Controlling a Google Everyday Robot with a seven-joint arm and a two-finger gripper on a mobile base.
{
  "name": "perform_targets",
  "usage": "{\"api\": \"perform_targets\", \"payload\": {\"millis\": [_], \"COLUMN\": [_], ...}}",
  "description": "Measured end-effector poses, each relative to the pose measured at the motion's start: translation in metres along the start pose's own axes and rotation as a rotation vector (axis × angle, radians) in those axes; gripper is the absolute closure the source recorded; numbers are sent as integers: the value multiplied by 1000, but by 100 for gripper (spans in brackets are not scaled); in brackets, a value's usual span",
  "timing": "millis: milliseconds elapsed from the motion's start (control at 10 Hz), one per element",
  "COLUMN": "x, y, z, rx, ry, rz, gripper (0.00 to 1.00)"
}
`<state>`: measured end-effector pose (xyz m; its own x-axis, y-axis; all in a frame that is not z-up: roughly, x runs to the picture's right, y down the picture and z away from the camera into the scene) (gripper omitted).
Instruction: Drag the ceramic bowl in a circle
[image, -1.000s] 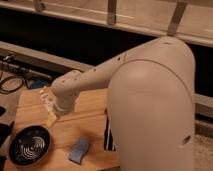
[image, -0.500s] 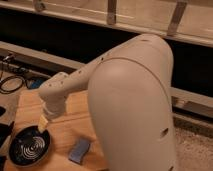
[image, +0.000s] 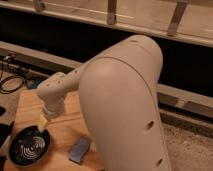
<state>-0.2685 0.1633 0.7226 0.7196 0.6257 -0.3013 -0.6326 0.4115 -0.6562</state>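
Observation:
The ceramic bowl is a wide, shallow black bowl with pale swirl lines inside. It sits on the wooden table at the lower left of the camera view. My gripper, with a pale yellow tip, hangs from the white arm just over the bowl's upper right rim. I cannot tell whether it touches the rim. The bulky white arm fills the middle and right of the view and hides much of the table.
A blue-grey sponge-like block lies on the table right of the bowl. Black cables lie beyond the table's left end. A dark ledge and a railing run along the back.
The arm has swung left and down. The gripper moved a little closer to the bowl's upper right rim. The bowl and the block stay where they were.

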Motion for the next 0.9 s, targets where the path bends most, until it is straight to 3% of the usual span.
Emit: {"api": "perform_targets", "payload": {"millis": [200, 900], "x": [-7, -21], "y": [-1, 18], "z": [5, 70], "rx": [-22, -143], "ry": [12, 67], "rz": [-15, -60], "gripper": [20, 20]}}
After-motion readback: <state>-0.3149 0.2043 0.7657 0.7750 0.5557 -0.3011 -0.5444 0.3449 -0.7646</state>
